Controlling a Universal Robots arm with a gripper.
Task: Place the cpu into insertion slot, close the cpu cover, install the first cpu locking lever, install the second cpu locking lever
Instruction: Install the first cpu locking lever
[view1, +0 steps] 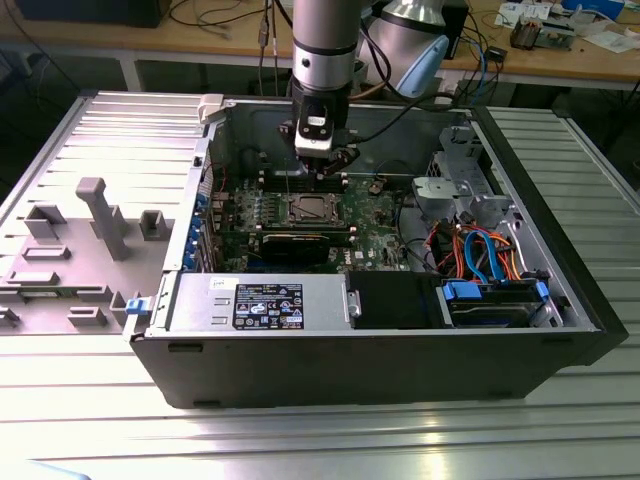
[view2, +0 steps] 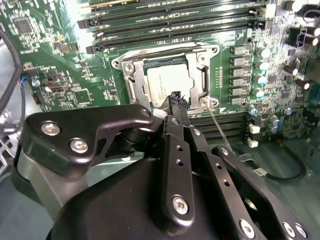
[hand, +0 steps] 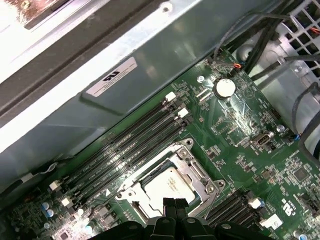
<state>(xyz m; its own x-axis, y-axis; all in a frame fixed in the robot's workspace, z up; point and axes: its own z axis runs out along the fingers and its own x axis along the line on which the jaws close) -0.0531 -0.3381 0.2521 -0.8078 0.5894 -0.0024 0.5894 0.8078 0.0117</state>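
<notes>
The cpu (view2: 167, 82) lies in the insertion slot (view2: 125, 67), its silvery top face up. The cpu cover (view2: 200, 75) lies flat over it, and the chip shows through the cover's window. In the first wrist view the cpu (hand: 167, 184) and the cpu cover (hand: 196, 175) look the same. A thin locking lever (view2: 216, 122) slants away from one socket corner, and it shows again as a lever (hand: 214, 199) in the first wrist view. My gripper (view2: 176, 98) hangs just above the socket's near edge, shut with nothing held. The exterior view has the gripper (view1: 322, 172) over the cpu (view1: 308, 208).
The open computer case (view1: 400, 350) lies on a ribbed metal table. Black memory slots (hand: 130, 145) run beside the socket. A black graphics card (view1: 300, 240), a power supply (view1: 260, 300), drive cages (view1: 460, 190) and coloured cables (view1: 480, 250) crowd the case. Grey fixtures (view1: 100, 215) stand at the exterior view's left.
</notes>
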